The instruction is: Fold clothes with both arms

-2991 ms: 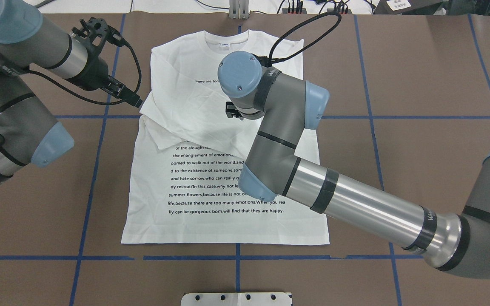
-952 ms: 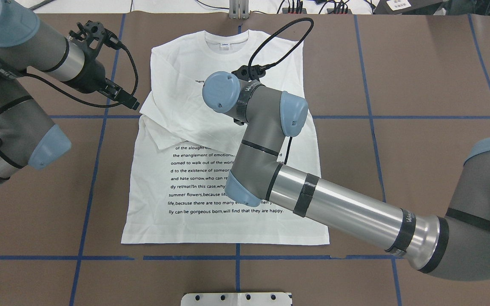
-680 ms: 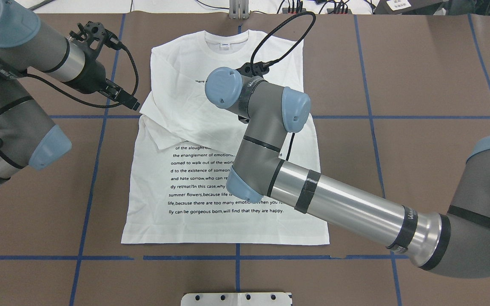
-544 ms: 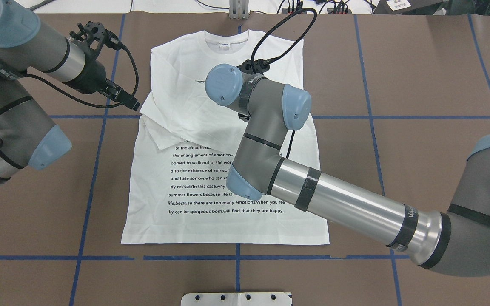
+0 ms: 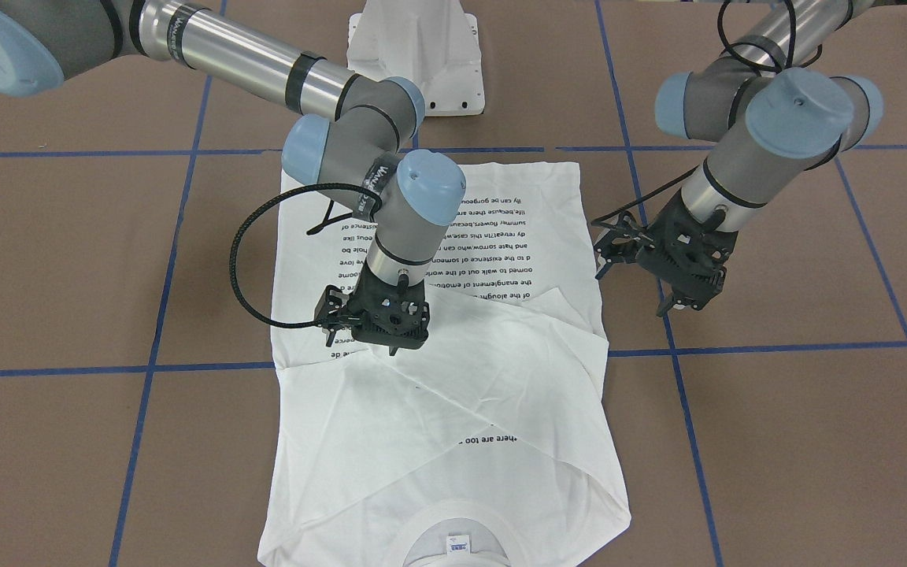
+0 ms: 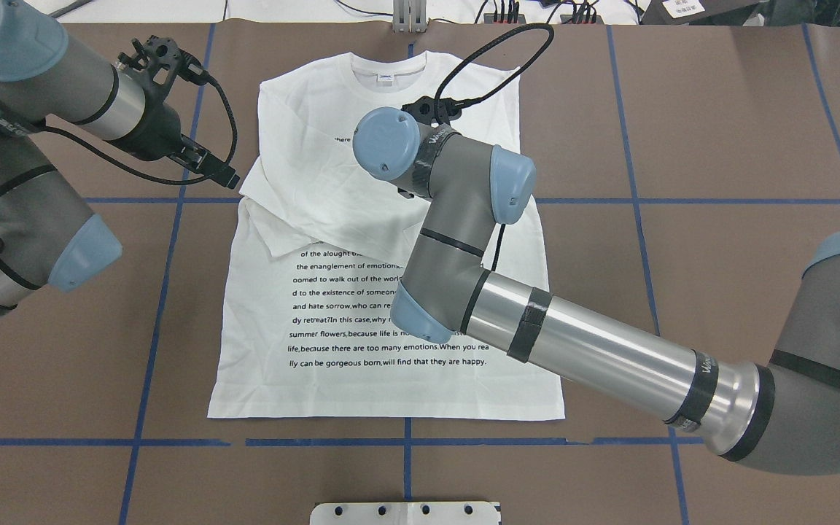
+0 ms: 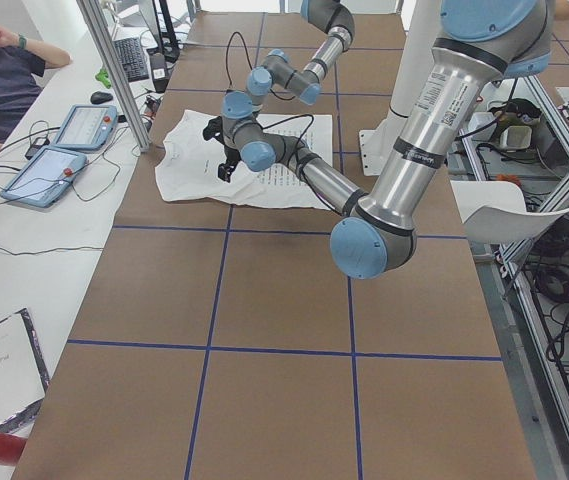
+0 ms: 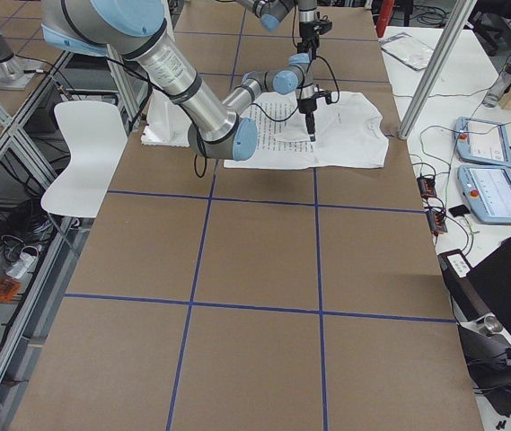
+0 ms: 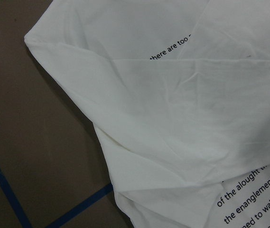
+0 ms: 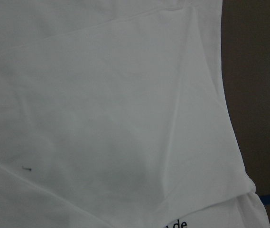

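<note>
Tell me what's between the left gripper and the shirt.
Only bare brown table with a blue tape line; the left gripper hangs beside the folded edge of the shirt, not touching it. The front-facing view shows it.

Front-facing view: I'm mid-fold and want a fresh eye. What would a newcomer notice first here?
The white T-shirt stands out first, spread flat on the brown table with its black text up and its sleeves folded in across the chest. Next comes the right gripper, pointing down over those folds. The left gripper hangs beside the shirt's side edge.
</note>
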`<state>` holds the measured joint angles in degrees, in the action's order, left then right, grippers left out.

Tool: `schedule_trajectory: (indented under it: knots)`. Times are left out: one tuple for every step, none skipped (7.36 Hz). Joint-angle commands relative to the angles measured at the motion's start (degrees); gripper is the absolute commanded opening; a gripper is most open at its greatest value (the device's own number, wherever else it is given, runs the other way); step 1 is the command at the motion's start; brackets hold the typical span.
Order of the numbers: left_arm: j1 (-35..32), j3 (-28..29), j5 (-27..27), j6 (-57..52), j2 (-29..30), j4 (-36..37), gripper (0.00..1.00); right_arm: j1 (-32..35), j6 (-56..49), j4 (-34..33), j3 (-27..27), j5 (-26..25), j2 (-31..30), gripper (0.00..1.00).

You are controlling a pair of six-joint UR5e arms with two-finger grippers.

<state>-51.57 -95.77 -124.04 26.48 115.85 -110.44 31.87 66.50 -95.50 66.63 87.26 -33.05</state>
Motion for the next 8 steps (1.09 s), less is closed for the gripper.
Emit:
schedule_trajectory:
  knots:
    - [-0.02, -0.12, -0.06, -0.03, -0.01, 0.05, 1.0, -0.58, 2.91, 0.14, -0.01, -0.16, -0.53, 1.0]
    - [-0.02, -0.12, -0.06, -0.03, -0.01, -0.04, 1.0, -0.76, 2.67, 0.14, -0.01, -0.16, -0.7, 1.0]
    - [-0.02, -0.21, -0.06, 0.06, 0.07, 0.05, 1.0, -0.76, 1.97, -0.64, 0.17, -0.07, -0.79, 1.0]
    - [-0.02, -0.21, -0.06, -0.03, -0.01, 0.05, 1.0, -0.76, 1.7, -2.57, 0.34, -0.07, -1.23, 1.0]
    - [0.07, -0.21, 0.03, 0.06, -0.01, 0.05, 1.0, -0.76, 0.31, -6.24, 1.74, 0.02, -1.23, 1.0]
    - [0.07, -0.12, 0.03, 0.06, 0.07, 0.05, 1.0, -0.76, -2.75, -11.06, 3.66, 0.02, -1.49, 1.0]
    - [0.07, -0.21, 0.03, 0.06, 0.07, 0.05, 1.0, -0.67, -5.74, -13.63, 6.21, -0.15, -3.84, 1.0]
    - [0.07, -0.21, 0.03, 0.15, 0.07, 0.05, 1.0, -0.15, -10.21, -14.36, 10.84, -0.77, -8.83, 1.0]
